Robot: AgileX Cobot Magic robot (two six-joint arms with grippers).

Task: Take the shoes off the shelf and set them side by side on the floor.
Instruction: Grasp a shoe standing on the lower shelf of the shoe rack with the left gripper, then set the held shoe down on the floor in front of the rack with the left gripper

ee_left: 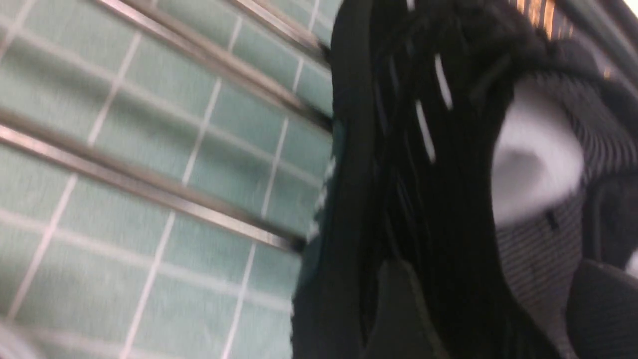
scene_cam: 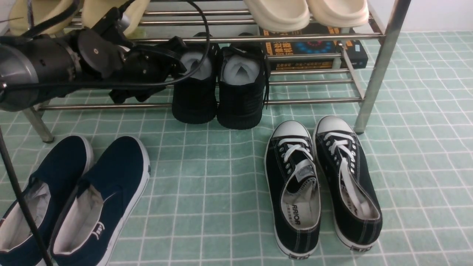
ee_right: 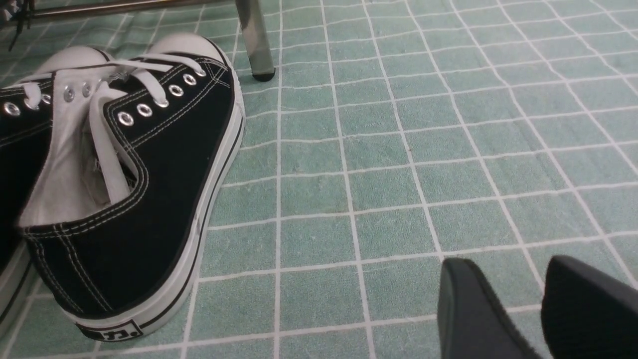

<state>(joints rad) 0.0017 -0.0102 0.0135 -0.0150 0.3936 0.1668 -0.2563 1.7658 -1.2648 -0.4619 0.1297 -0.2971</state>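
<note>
The shoes [scene_cam: 240,103] sat heels-out on the lower tier of the shelf [scene_cam: 314,100], probably light and soft, best pinched at the firmer heel collar, where the left arm's jaws were, grip unclear; the right arm's jaws stood apart, empty.

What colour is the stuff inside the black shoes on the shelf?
The stuffing is white. The front view shows it best.

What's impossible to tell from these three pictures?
- Left gripper: in the front view its own arm and cable cover the fingertips. The left wrist view is blurred, so any grip on the shoes is unclear.
- Right gripper: seen in the right wrist view only, cut off by the frame's edge.
- Box lettering on the shelf: in the front view, too small and crossed by its bars.
</note>
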